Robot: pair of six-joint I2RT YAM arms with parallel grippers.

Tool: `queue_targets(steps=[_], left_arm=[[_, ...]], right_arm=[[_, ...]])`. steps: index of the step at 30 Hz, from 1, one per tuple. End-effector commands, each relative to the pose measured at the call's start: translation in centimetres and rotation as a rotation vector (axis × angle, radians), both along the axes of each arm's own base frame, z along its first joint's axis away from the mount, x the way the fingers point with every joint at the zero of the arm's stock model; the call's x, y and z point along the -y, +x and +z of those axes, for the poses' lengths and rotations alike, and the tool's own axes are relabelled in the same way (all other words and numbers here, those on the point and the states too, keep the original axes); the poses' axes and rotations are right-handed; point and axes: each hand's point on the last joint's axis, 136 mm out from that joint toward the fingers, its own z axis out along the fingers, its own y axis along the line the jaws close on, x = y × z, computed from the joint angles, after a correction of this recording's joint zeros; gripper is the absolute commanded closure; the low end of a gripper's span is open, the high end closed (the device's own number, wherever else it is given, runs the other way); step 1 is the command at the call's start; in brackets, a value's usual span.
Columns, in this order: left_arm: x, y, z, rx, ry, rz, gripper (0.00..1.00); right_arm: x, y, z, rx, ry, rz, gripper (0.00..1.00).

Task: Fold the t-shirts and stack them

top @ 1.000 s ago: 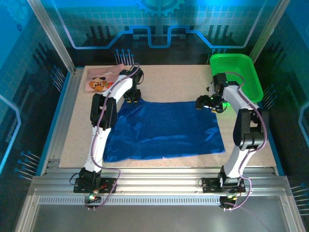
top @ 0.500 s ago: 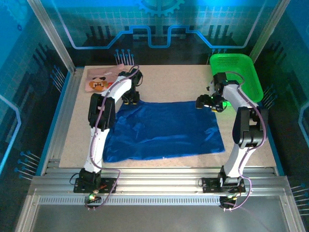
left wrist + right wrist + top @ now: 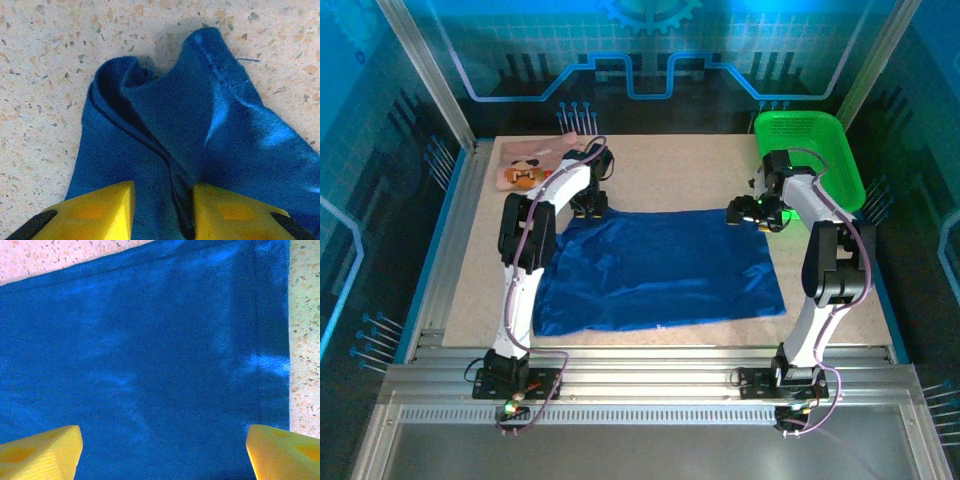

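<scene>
I judge I'm starting the first fold of the blue t-shirt (image 3: 660, 265), which lies flat on the tabletop (image 3: 670, 170). My left tool (image 3: 164, 210) straddles its bunched far-left corner, half closed, and I cannot tell if it grips; my right tool (image 3: 162, 450) gapes empty over the far-right corner. Next, both must pinch their corners firmly

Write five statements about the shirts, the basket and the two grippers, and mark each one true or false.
1. The blue shirt lies spread out on the table. True.
2. The pink shirt is stacked on the blue shirt. False: it lies apart from it, at the table's far left corner.
3. The right gripper holds its fingers wide apart above the blue shirt. True.
4. The green basket stands at the near left. False: it stands at the far right.
5. The left gripper has a bunched fold of the blue shirt between its fingers. True.
</scene>
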Motion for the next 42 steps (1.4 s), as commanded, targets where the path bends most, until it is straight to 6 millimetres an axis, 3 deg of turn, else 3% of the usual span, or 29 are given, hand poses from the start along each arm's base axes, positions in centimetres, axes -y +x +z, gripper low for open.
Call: queue_targets(steps=[1,14,24,30,35,42], left_arm=[[-0.4,0.1,2.1,0.047,0.011,0.022,0.68],[-0.8,0.0,2.4,0.062,0.027,0.035,0.82],[-1.1,-0.1,3.3,0.082,0.024,0.031,0.85],[-1.2,-0.5,2.2,0.050,0.016,0.031,0.88],[-1.4,-0.6,2.0,0.047,0.020,0.037,1.00],[-1.7,0.2,5.4,0.124,0.013,0.024,1.00]], right_arm=[[0.3,-0.1,-0.4,-0.024,0.014,0.001,0.14],[0.7,0.0,-0.4,-0.025,0.011,-0.001,0.14],[0.7,0.7,-0.2,-0.021,0.020,-0.005,0.14],[0.7,0.9,-0.3,-0.023,0.022,-0.006,0.14],[0.9,1.0,-0.3,-0.023,0.017,-0.009,0.14],[2.2,3.3,0.2,0.004,-0.019,-0.060,0.14]])
